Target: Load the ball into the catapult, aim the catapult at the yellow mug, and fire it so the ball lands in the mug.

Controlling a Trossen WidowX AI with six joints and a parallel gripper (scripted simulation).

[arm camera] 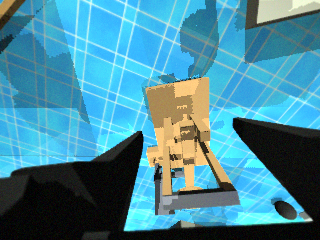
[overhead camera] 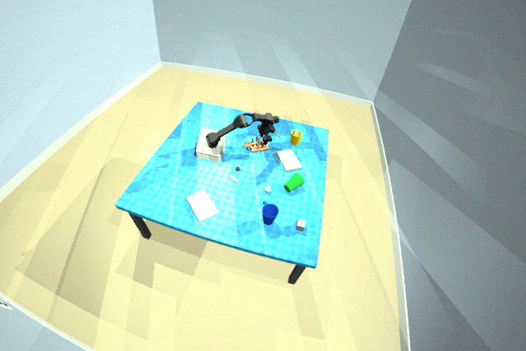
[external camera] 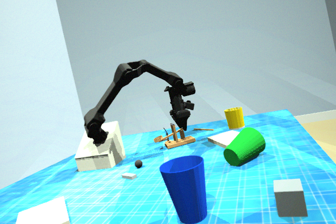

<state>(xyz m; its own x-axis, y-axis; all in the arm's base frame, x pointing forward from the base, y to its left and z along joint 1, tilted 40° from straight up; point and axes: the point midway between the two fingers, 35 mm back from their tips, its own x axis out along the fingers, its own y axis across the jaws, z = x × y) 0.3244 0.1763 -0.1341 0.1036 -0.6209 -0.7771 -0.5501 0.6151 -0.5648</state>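
Gripper (external camera: 184, 126): jaws wide apart, empty, centre frame above catapult (external camera: 177, 138). Ball (external camera: 138, 163) unloaded, lower left. Risk: descending fingers knock catapult, spoiling aim at yellow mug (external camera: 234, 117).

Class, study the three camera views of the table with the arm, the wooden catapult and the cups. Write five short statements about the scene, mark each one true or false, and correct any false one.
1. The gripper is open and holds nothing. True.
2. The dark ball sits in the catapult's spoon. False: it lies on the table, between the catapult and the blue cup.
3. The green cup lies on its side. True.
4. The yellow mug has tipped over. False: it stands upright.
5. The gripper hangs over the blue cup. False: it is just above the catapult.
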